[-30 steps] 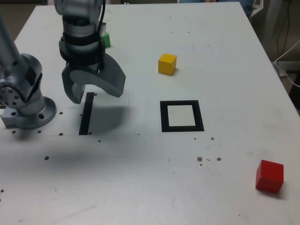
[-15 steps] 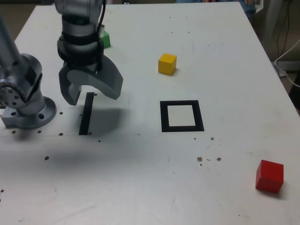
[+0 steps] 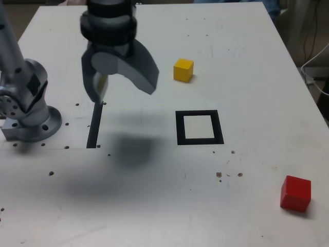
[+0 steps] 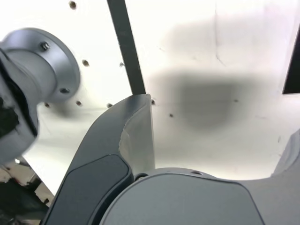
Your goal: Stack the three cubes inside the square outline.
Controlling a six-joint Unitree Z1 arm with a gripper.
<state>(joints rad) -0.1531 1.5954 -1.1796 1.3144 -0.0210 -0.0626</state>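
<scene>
My gripper (image 3: 122, 92) hangs open and empty above the table, at the exterior view's upper left. A yellow cube (image 3: 183, 70) sits just to its right in that view, apart from it. Alone near the front right corner lies a red cube (image 3: 295, 193). The square outline (image 3: 199, 127), thick black with a white centre, has nothing inside it and lies right of and below the gripper. In the wrist view one grey finger (image 4: 136, 136) shows over the bare table, with a corner of the square outline (image 4: 293, 65) at the picture's edge.
The arm's grey base (image 3: 28, 113) stands at the exterior view's left edge. A straight black strip (image 3: 94, 126) lies on the table between the base and the square outline, and the black strip (image 4: 126, 47) shows in the wrist view too. Small screw holes dot the table.
The gripper has risen and swung toward the exterior view's right, away from the black strip. It now covers the green cube seen behind it earlier. Its jaws stayed wide open.
</scene>
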